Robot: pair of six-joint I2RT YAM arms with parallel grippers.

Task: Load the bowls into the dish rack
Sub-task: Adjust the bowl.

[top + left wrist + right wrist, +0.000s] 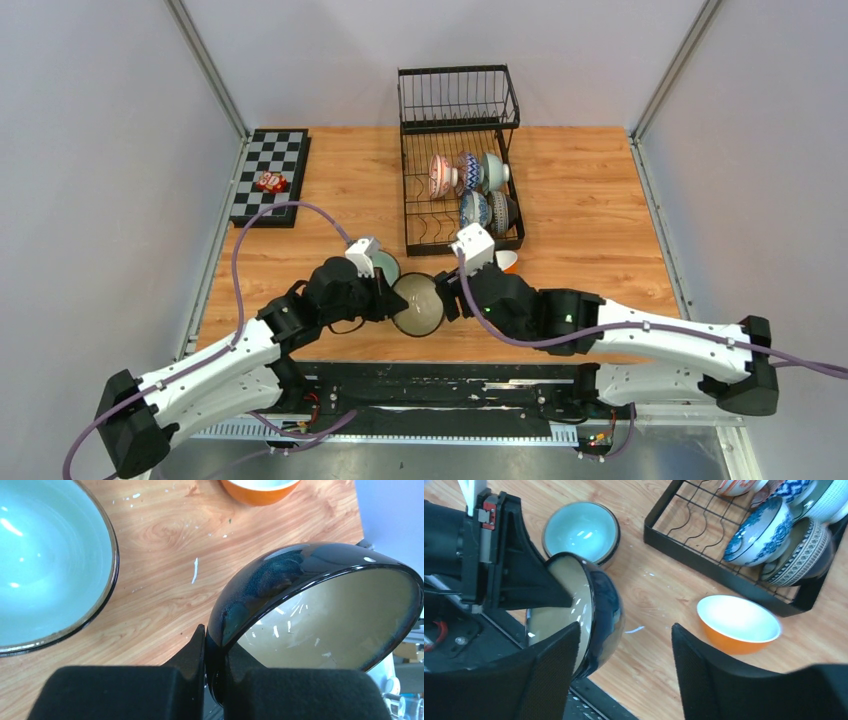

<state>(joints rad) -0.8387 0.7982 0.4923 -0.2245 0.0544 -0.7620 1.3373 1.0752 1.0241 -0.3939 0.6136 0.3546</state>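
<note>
Fingers at left (125, 692) pinch cream bowl (320, 615); right fingers (724, 680) spread; orange bowl (260, 492) cropped.

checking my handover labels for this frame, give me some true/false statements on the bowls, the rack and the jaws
1. The left jaws are shut on the rim of the dark-rimmed cream bowl. True.
2. The right jaws are clamped on that same bowl. False: they stand open.
3. The orange bowl sits in the dish rack. False: it stands on the table, just outside the rack.
4. The pale green bowl stands upright on the table. True.
5. The dish rack is empty. False: several bowls stand on edge in it.
</note>
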